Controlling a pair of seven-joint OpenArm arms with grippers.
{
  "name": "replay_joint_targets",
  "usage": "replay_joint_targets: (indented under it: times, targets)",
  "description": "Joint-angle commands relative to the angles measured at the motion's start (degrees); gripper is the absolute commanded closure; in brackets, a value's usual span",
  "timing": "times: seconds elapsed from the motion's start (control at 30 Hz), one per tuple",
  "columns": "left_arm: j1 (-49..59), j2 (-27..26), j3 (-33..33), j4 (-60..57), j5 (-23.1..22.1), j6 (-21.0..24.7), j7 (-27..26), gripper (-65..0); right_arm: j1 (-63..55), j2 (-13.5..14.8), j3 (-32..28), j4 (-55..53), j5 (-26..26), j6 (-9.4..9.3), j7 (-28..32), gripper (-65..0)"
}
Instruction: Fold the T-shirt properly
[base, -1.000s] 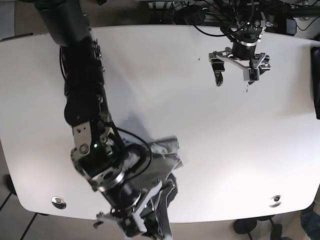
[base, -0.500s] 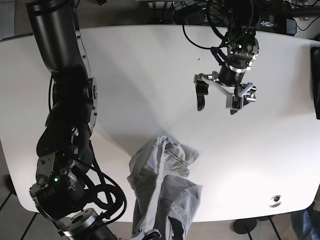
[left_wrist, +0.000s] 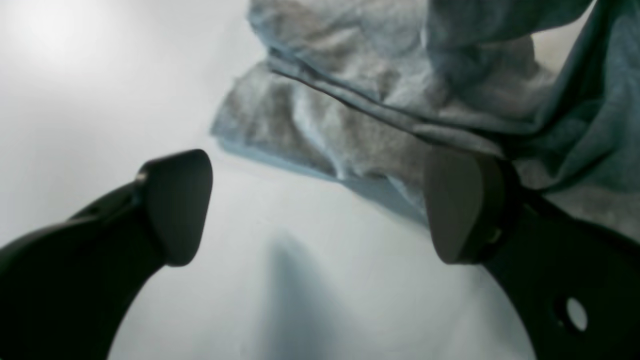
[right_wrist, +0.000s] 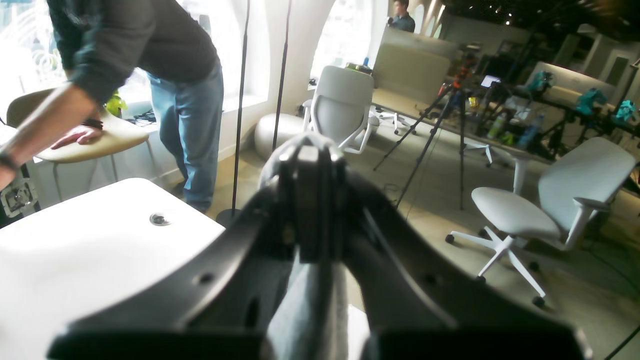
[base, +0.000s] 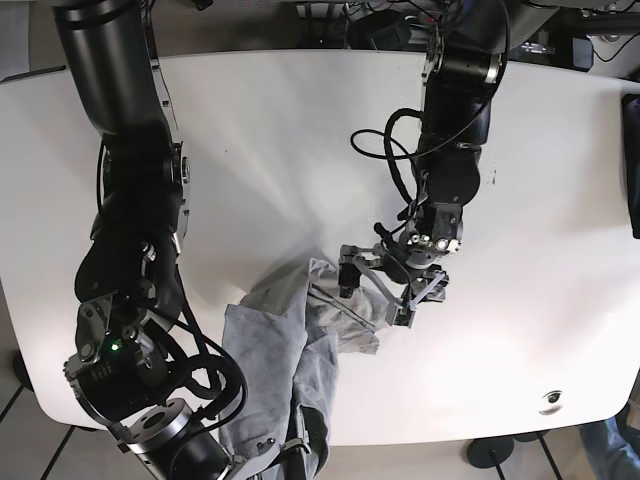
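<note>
Part of the grey T-shirt (base: 300, 345) lies crumpled on the white table (base: 300, 150), near the front edge. My right gripper (base: 292, 455) is high above the front edge, shut on a fold of the shirt. In the right wrist view the gripper (right_wrist: 312, 165) is closed, with grey cloth (right_wrist: 307, 310) pinched between its jaws. My left gripper (base: 377, 295) is open and low over the shirt's right edge. In the left wrist view the gripper (left_wrist: 317, 205) is wide open, the shirt (left_wrist: 380, 100) lies just ahead, and the right fingertip (left_wrist: 460, 205) is at the cloth's edge.
A cable port (base: 550, 402) sits in the table at the front right. The right wrist view shows the table's corner (right_wrist: 75, 250), a standing person (right_wrist: 165, 65), office chairs (right_wrist: 540, 210) and tripods beyond it.
My left arm has swung down from the far right of the table to the shirt's right edge, still open. The shirt has been lifted higher at the front edge, held by my right gripper.
</note>
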Motion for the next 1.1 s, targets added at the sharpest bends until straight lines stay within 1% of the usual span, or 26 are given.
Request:
replay_joint_targets:
  times: [0.03, 0.13, 0.2, 0.27, 0.33, 0.4, 0.43, 0.47, 0.5, 0.53, 0.57, 0.6, 0.63, 0.67, 0.73, 0.8, 0.87, 0.93, 0.97, 1.0, 1.07, 1.1]
  targets:
    - [-4.5, 1.8, 0.5, -5.8, -0.1, -0.1, -5.6, -65.0, 1.4, 0.9, 0.2, 1.1, 0.2, -0.20, 2.0, -1.9]
    - [-9.2, 4.6, 0.6, -17.1, -0.1, -0.1, -10.1, -65.0, 1.1, 1.1, 0.2, 1.1, 0.3, -0.02, 2.1, -1.9]
    - [-10.7, 5.7, 0.6, -22.3, -0.1, -0.1, -13.2, -65.0, 0.8, 1.1, 0.2, 1.1, 0.3, 1.21, 2.1, -1.9]
    - [-12.4, 6.7, 0.6, -27.0, -0.1, -0.1, -14.6, -65.0, 0.4, 0.9, 1.8, 1.1, 0.3, 1.74, 2.1, -1.9]
    - [-13.4, 6.8, 0.6, -30.3, -0.1, -0.1, -14.6, -64.6, 0.3, 0.7, 3.6, 1.0, 0.3, 2.79, 2.1, -1.9]
    - [-13.4, 6.6, 0.6, -31.0, -0.1, -0.1, -14.6, -44.9, 0.3, 1.0, 4.6, 1.0, 0.3, 2.97, 2.1, -1.9]
    - [-13.3, 6.3, 0.5, -31.0, -0.2, -0.1, -14.7, -27.8, 0.3, 1.1, 5.4, 0.7, 0.3, 2.97, 2.1, -1.9]
    - [-13.3, 5.4, 0.5, -31.0, -0.2, -0.1, -14.7, -15.6, 0.2, 1.2, 6.1, 0.7, 0.3, 2.97, 2.1, -1.9]
    - [-13.3, 4.2, 0.5, -30.9, -0.5, -0.2, -14.7, -4.7, 0.2, 1.2, 7.0, 0.7, 0.3, 2.97, 2.1, -1.9]
    - [-13.3, 3.3, 0.4, -30.8, -0.6, -0.5, -14.4, 0.0, 0.1, 1.6, 8.0, 0.7, 0.1, 2.97, 2.0, -1.9]
    - [-12.2, 3.2, 0.2, -29.1, -0.6, -0.5, -14.4, -0.7, -0.3, 2.5, 8.8, 0.5, 0.2, 2.97, 2.0, -1.9]
    - [-9.7, 2.9, 0.1, -24.1, -0.6, -0.5, -14.3, 0.0, -0.5, 2.7, 9.5, 0.1, 0.1, 2.97, 2.0, -1.9]
    - [-7.8, 1.3, -0.3, -19.6, -0.6, -0.5, -13.6, 0.0, -0.5, 2.8, 10.3, -0.2, -0.5, 2.97, 2.0, -1.9]
    - [-5.7, -0.5, -1.6, -13.5, -0.6, -0.5, -11.0, 0.0, -0.5, 2.8, 11.4, -2.7, -1.1, 2.97, 2.0, -1.9]
    - [-4.0, -1.1, -3.8, -6.0, -0.6, -0.5, -7.0, 0.0, 0.1, 2.8, 12.6, -6.7, -2.3, 2.97, 2.3, -1.9]
    - [-2.6, -1.2, -6.9, 1.2, -0.6, -0.6, -2.8, 0.0, 1.3, 2.8, 13.8, -10.2, -3.9, 2.97, 4.6, -1.9]
    - [-2.3, -2.9, -10.4, 7.2, -0.6, -0.6, 1.0, 0.0, 2.2, 2.9, 14.1, -15.0, -6.3, 2.88, 7.7, -1.9]
    - [-2.9, -4.6, -12.6, 11.0, -0.6, -0.8, 4.0, 0.0, 3.8, 3.1, 14.1, -19.7, -8.1, 2.70, 10.6, -1.9]
    - [-4.2, -5.4, -13.7, 12.6, -0.6, -1.9, 5.3, 0.0, 4.6, 3.1, 14.1, -22.2, -8.8, 2.53, 11.8, -1.9]
    - [-6.6, -7.0, -15.9, 13.8, -0.6, -4.4, 7.6, 0.0, 6.2, 3.1, 14.1, -26.2, -9.3, 2.44, 13.5, -1.9]
    - [-11.0, -9.2, -19.0, 13.7, -0.6, -6.7, 10.6, 0.0, 8.6, 3.2, 14.1, -31.3, -9.3, 2.26, 15.1, -1.9]
    - [-14.6, -11.2, -21.7, 13.6, -0.5, -7.6, 12.6, 0.0, 10.8, 3.3, 14.2, -34.8, -9.3, 1.74, 16.1, -1.9]
